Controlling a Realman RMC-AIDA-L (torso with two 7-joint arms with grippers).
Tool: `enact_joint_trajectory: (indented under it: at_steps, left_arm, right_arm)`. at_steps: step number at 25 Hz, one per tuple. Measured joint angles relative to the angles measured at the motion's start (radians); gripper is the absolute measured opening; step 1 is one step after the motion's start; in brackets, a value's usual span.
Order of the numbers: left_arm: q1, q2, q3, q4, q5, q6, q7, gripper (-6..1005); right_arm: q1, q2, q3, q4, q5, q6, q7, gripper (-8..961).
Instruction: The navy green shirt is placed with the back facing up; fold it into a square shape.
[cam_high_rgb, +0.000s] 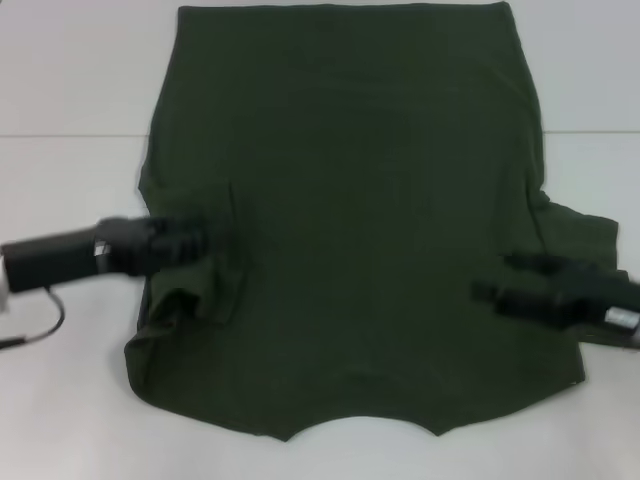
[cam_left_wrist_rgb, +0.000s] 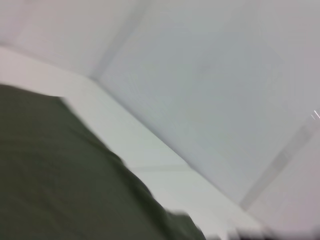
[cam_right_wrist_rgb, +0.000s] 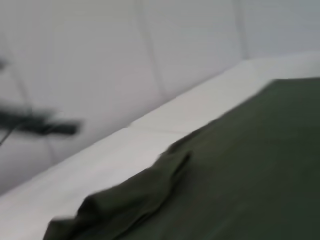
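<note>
We're early: navy green shirt (cam_high_rgb: 350, 200) has only the left sleeve tucked inward, body unfolded; left tool (cam_high_rgb: 200, 240) and right tool (cam_high_rgb: 490, 290) states unclear.

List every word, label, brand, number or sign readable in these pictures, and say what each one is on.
None can be read.
The navy green shirt lies plain side up on the white table; no lettering shows on it in any view.
The left gripper and right gripper each carry a small pale patch on the arm, too blurred to read.
</note>
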Motion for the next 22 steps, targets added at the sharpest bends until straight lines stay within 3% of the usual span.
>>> enact_joint_trajectory:
  at_steps: [2, 3, 4, 5, 6, 7, 10, 12, 13, 17, 22]
  left_arm:
    - [0.014, -0.008, 0.002, 0.026, 0.011, 0.032, 0.048, 669]
    - [0.051, -0.029, 0.007, 0.074, 0.074, 0.079, 0.179, 670]
    - [0.054, -0.031, 0.008, 0.079, 0.081, 0.08, 0.193, 671]
    - [0.064, -0.036, 0.009, 0.084, 0.105, 0.077, 0.226, 672]
    - [0.07, -0.039, 0.009, 0.086, 0.119, 0.072, 0.25, 673]
    - [0.076, -0.042, 0.009, 0.088, 0.131, 0.065, 0.275, 673]
    - [0.088, -0.047, 0.01, 0.087, 0.152, 0.052, 0.33, 676]
    - [0.091, -0.05, 0.011, 0.089, 0.159, 0.051, 0.35, 813]
    - [0.092, -0.05, 0.012, 0.09, 0.162, 0.052, 0.355, 882]
    - [0.093, -0.051, 0.014, 0.093, 0.166, 0.061, 0.36, 876]
    - [0.092, -0.051, 0.014, 0.097, 0.166, 0.063, 0.385, 875]
  right_arm:
    - [-0.008, -0.013, -0.001, -0.067, -0.006, -0.009, 0.14, 892]
    - [-0.012, -0.023, -0.002, -0.097, -0.01, -0.018, 0.212, 892]
    - [-0.016, -0.035, -0.001, -0.121, -0.013, -0.023, 0.274, 891]
    - [-0.023, -0.069, 0.002, -0.166, -0.039, -0.027, 0.444, 891]
    - [-0.024, -0.089, 0.002, -0.181, -0.059, -0.025, 0.521, 891]
    - [-0.024, -0.089, 0.002, -0.181, -0.059, -0.025, 0.521, 891]
    - [-0.01, -0.162, 0.003, -0.221, -0.177, -0.035, 0.799, 890]
    - [0.003, -0.196, 0.012, -0.256, -0.254, -0.067, 0.907, 890]
    - [0.009, -0.204, 0.022, -0.278, -0.29, -0.08, 0.94, 890]
    - [0.047, -0.214, 0.094, -0.386, -0.447, -0.121, 1.091, 889]
    - [0.115, -0.209, 0.1, -0.39, -0.579, -0.118, 1.16, 888]
